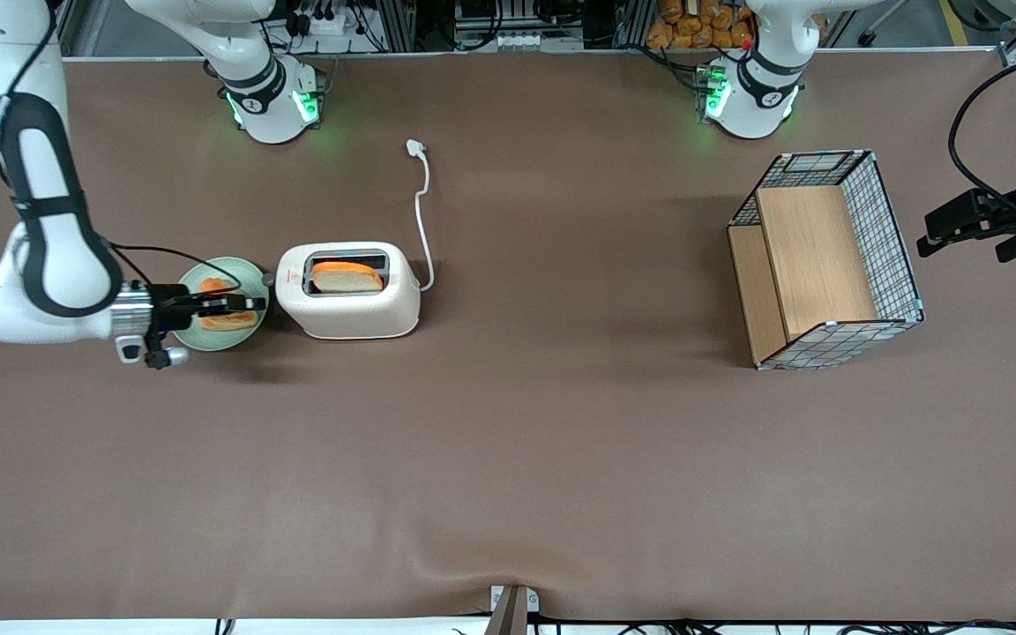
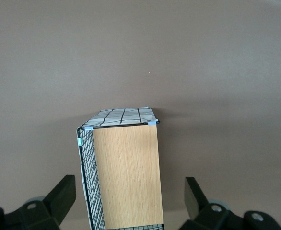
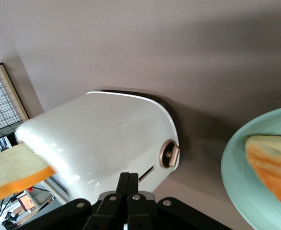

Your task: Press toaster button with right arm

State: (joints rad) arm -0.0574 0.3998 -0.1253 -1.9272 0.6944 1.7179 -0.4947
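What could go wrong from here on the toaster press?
1. The gripper, fingers shut, hovers over the green plate holding a bread slice; dipping low could knock it.
2. The toaster button is small on the toaster end wall, so the fingers may slip off.
3. A sideways push could slide the toaster, which holds bread.

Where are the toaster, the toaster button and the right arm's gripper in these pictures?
toaster [image 1: 349, 309], front view, on its cream side wall.
toaster button [image 3: 169, 154], right wrist view, on the round knob.
gripper [image 1: 248, 303], front view, at the shut fingertips above the green plate [image 1: 248, 269].
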